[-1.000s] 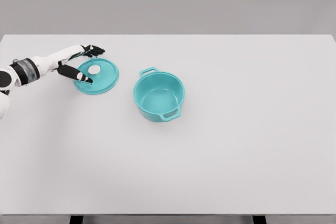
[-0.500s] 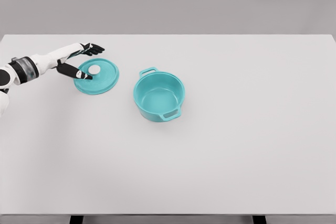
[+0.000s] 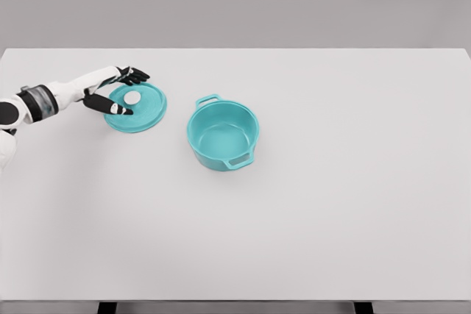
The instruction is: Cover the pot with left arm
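Note:
A teal pot (image 3: 223, 135) with two side handles stands uncovered a little left of the table's middle. Its teal lid (image 3: 140, 109), with a white knob (image 3: 132, 98) in the centre, lies flat on the table to the pot's left. My left hand (image 3: 125, 92) reaches in from the left edge and hovers at the lid's left rim. Its dark fingers (image 3: 135, 74) are spread behind the knob and the thumb (image 3: 115, 108) sits in front of it, holding nothing. The right arm does not show.
The white table (image 3: 353, 182) fills the view, and its front edge runs along the bottom of the picture. A plain grey wall stands behind the table.
The left hand drew back slightly to the left, then came forward again over the lid's left rim. The lid and pot have not moved.

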Robot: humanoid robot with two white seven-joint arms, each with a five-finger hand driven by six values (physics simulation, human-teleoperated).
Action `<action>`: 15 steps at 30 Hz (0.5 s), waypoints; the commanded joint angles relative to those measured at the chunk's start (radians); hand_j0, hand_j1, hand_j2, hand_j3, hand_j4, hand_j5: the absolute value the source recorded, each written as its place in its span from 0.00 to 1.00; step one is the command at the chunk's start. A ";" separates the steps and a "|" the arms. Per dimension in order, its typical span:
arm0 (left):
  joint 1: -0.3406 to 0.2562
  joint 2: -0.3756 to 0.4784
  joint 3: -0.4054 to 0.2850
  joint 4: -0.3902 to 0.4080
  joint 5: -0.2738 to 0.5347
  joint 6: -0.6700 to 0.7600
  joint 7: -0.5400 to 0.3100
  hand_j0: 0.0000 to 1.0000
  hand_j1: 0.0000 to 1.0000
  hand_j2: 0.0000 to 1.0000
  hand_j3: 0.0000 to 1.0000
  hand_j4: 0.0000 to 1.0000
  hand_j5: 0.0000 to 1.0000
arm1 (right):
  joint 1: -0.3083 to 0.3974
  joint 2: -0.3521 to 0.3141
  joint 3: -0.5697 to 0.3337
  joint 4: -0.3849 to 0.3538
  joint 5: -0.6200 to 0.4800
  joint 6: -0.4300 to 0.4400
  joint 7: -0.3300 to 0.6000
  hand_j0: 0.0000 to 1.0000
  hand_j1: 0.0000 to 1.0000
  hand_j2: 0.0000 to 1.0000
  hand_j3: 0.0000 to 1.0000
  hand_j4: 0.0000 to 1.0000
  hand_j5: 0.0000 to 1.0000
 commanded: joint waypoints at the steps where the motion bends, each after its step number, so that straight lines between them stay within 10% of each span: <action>1: 0.000 -0.001 0.003 0.000 0.006 0.002 0.000 0.79 0.79 0.79 0.79 0.79 0.79 | 0.000 0.000 0.000 0.000 0.001 0.000 0.000 1.00 1.00 1.00 1.00 1.00 1.00; 15: 0.008 0.001 0.004 0.003 0.006 0.002 0.000 0.66 0.66 0.66 0.66 0.66 0.66 | 0.000 0.000 0.000 0.000 0.001 0.000 0.000 1.00 1.00 1.00 1.00 1.00 1.00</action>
